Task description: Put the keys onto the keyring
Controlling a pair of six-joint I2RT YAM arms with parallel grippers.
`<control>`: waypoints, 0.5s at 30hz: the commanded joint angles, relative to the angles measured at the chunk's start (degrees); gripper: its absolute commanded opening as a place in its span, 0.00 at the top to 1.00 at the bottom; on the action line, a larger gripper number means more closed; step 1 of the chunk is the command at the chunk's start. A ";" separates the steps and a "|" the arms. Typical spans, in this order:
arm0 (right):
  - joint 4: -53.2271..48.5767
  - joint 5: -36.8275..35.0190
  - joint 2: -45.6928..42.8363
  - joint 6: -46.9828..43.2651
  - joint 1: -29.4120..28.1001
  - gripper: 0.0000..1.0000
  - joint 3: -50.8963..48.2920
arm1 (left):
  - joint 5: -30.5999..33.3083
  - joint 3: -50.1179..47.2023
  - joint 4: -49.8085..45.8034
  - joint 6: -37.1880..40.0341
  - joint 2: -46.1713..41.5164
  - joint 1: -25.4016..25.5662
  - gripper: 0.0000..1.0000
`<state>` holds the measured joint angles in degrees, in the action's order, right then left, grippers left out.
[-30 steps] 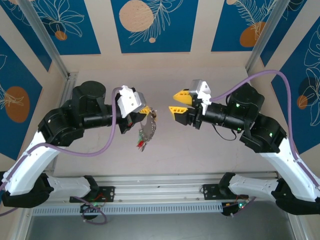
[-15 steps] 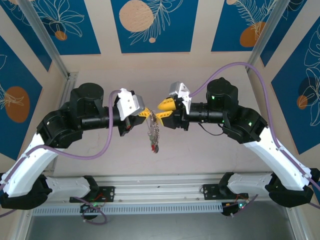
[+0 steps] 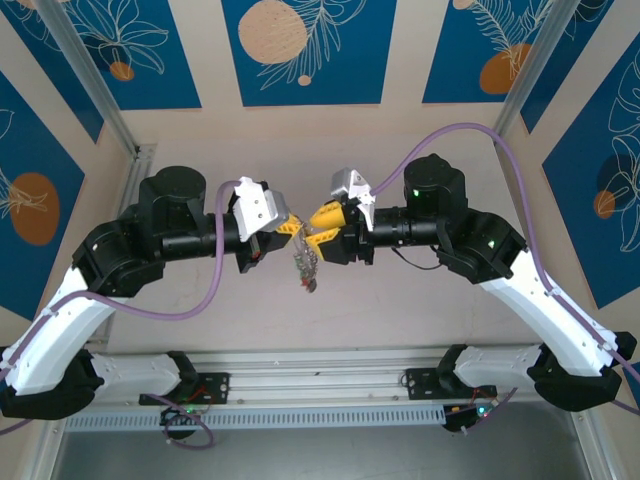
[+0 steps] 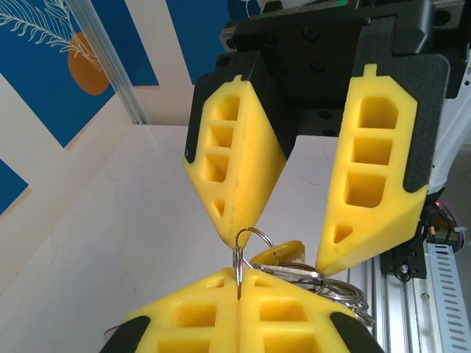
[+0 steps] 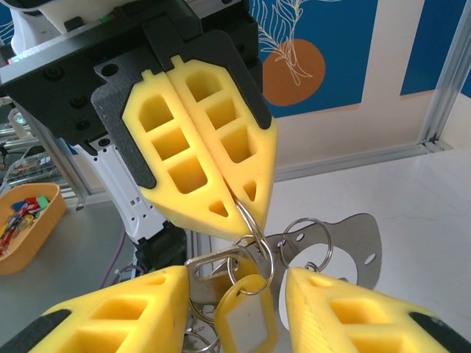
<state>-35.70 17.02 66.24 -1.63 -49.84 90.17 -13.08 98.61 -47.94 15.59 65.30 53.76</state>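
Top view, left gripper (image 3: pixel 297 228): shut, pinching the top of the keyring (image 3: pixel 304 262), which hangs under it above the table (image 3: pixel 400 310).
Top view, right gripper (image 3: pixel 314 228): tip to tip with the left one, its yellow fingers apart on either side of the pinch point.
Top view, keys: a small dangling cluster, too small to tell one key from another.
Left wrist view, left gripper (image 4: pixel 239 273): pads pressed together at the bottom edge, with the keyring's (image 4: pixel 238 259) thin wire clamped upright in the seam.
Left wrist view, right gripper (image 4: pixel 283 250): jaws parted and holding nothing; one fingertip stands just over the wire loop, the other just beside the bunch.
Left wrist view, bunch: a yellow tag (image 4: pixel 283 254) and flat grey keys (image 4: pixel 298 273) lie behind the pads.
Right wrist view, right gripper (image 5: pixel 237 273): fingers wide apart, with the bunch between them.
Right wrist view, left gripper (image 5: pixel 234 200): closed on the wire; this may be a small split ring rather than the big hoop.
Right wrist view, bunch: yellow tag (image 5: pixel 246 323), a key (image 5: pixel 210 259) and a grey metal plate (image 5: pixel 353 246) with holes.
Right wrist view, background: an orange bowl (image 5: pixel 22 228) of coloured pieces at far left.
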 commanded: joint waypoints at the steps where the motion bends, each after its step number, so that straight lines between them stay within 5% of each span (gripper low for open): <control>1: -1.03 1.76 0.30 0.80 0.01 0.61 1.23 | -1.33 0.23 4.44 0.59 -0.74 0.60 1.00; 9: -1.56 1.22 0.91 0.31 -1.12 0.57 2.34 | -0.80 0.06 4.17 0.55 -0.61 0.56 1.00; 15: -2.27 -1.35 1.35 -0.37 -1.70 0.76 3.33 | -1.16 -0.23 4.53 0.31 -0.79 0.56 1.00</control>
<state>-37.01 16.97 67.48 -1.65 -51.29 91.31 -13.06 98.50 -47.29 15.57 65.32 53.76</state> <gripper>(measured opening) 0.258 0.053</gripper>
